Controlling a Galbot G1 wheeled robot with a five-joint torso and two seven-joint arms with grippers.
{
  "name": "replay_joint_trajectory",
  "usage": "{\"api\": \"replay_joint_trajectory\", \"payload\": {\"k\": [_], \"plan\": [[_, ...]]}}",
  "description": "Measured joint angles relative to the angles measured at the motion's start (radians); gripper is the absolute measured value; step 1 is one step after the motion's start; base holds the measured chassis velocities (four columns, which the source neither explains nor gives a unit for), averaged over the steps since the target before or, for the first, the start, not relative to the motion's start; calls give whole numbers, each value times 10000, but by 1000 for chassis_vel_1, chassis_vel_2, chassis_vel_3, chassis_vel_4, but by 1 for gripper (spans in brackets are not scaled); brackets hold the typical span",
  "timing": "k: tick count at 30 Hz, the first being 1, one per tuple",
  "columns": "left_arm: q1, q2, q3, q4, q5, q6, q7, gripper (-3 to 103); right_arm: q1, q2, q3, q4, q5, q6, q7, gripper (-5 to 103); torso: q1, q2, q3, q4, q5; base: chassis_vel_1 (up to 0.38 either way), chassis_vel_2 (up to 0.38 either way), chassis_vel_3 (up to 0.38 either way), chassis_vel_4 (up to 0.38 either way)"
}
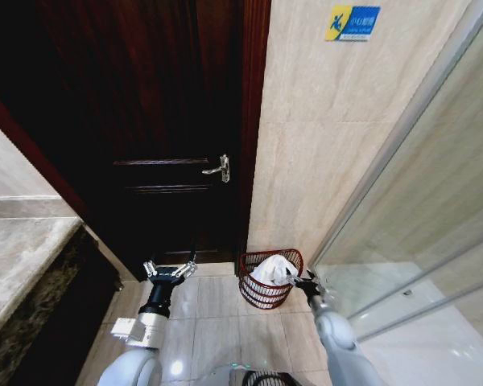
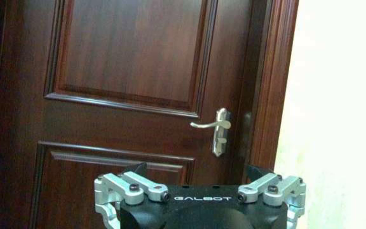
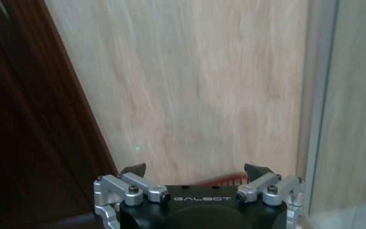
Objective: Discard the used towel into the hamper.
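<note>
- One stone counter (image 1: 20, 265) runs along the far left of the head view, pale on top with a dark speckled front.
- One left gripper (image 1: 170, 269) hovers above the tiled floor (image 1: 217, 322) before the dark wooden door (image 1: 161, 121); its two fingers are spread wide with nothing between them. In the left wrist view the same gripper (image 2: 196, 172) faces that door (image 2: 126, 71), fingers equally far apart.
- One silver lever handle (image 1: 217, 169) sits at the door's right edge, seen again in the left wrist view (image 2: 215, 126).
- One hamper (image 1: 270, 280), round and reddish-brown with open ribs, stands on the floor against the beige tiled wall (image 1: 330, 145), just right of the door frame.
- One white towel (image 1: 274, 269) lies bunched inside the hamper, rising slightly above its rim.
- One right gripper (image 1: 303, 281) is at the hamper's right rim, beside the towel; in the right wrist view (image 3: 196, 171) its two fingers stand wide apart and empty, with a sliver of the red hamper rim (image 3: 230, 179) between them.
- One blue and yellow sign (image 1: 352, 22) is fixed high on the wall.
- One glass shower partition (image 1: 435, 241) fills the right side.
</note>
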Motion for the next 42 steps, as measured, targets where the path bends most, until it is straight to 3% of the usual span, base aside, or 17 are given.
{"api": "replay_joint_trajectory", "payload": {"k": [3,16,30,42], "plan": [[0,1,1,0,0,0,0,100,-1226,261,343,1522,10,385,-211,100,0,1,0,-2,-5,0,0,0,0],[0,0,1,0,0,0,0,100,-3240,943,1154,3613,-465,2466,-476,100,0,0,1,0,-3,0,0,0,0],[0,0,1,0,0,0,0,100,-3387,1220,1842,5716,-2,2647,-348,100,1,-1,1,1,-5,0,0,0,0],[0,-1,0,0,-1,0,0,100,-3183,1230,1981,5754,-79,3103,-514,100,1,-2,2,0,-2,-15,-15,-18,-11]]}}
